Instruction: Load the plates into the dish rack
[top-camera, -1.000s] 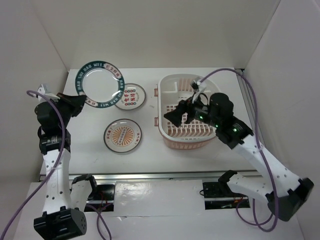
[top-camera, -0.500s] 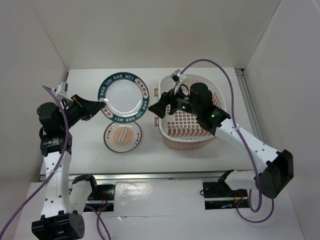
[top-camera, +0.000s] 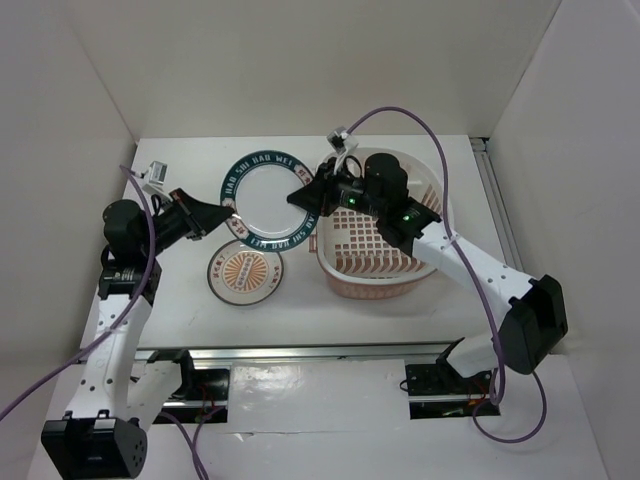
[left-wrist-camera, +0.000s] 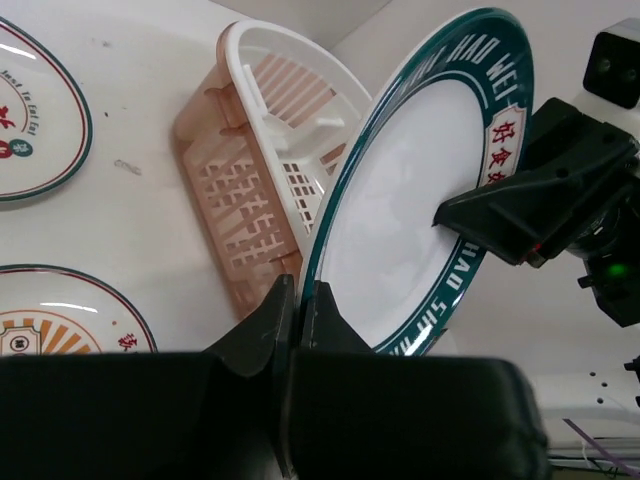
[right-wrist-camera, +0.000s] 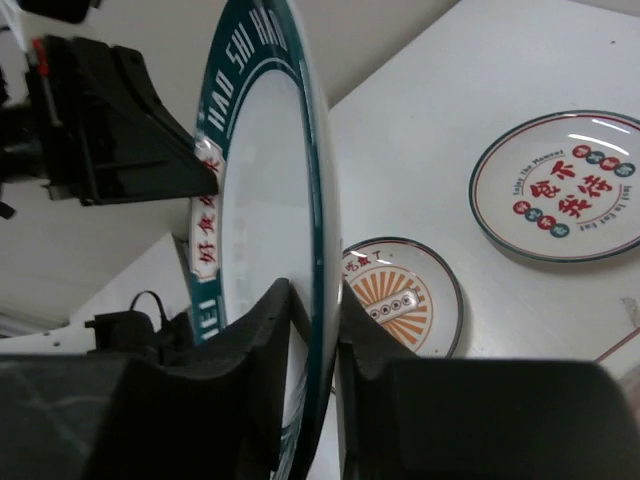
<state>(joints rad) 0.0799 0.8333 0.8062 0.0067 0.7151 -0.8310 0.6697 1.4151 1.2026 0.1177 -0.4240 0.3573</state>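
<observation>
Step in hand: a mid-air handover of the teal-rimmed round white plate (top-camera: 268, 200) from the left tool (top-camera: 228, 212) to the right tool (top-camera: 305, 198), judged to be the way the plate reaches the rack side
Where the plate is: lifted clear of the white tabletop (top-camera: 170, 300), held roughly flat between the two arms, just left of the oval pale pink slotted plastic dish rack (top-camera: 372, 286)
Left tool: clamped tight on the plate's left rim and carrying it
Right tool: its jaws straddle the opposite rim, one finger close to each face; the right wrist view does not show whether they already pinch
Other plates: the small white plate with the orange sunburst centre (top-camera: 245, 272) and the white plate with red and green characters (right-wrist-camera: 565, 190) lie flat on the tabletop, neither in the rack
Rack: no plate is visible inside it
Progress: judged early, with nothing loaded yet
Doing it well: the right tool should reach well in over the teal band and grip firmly before the left tool lets go; the left tool should then open and back off along the plate's own plane, so that it does not twist the plate
Next need: turn the plate up on edge, carry it over the rack and lower its rim into the slotted base so it stands
Risk: the rim looks glazed and may be slippery, so a shallow pinch could let the plate swing or drop onto the plates below
</observation>
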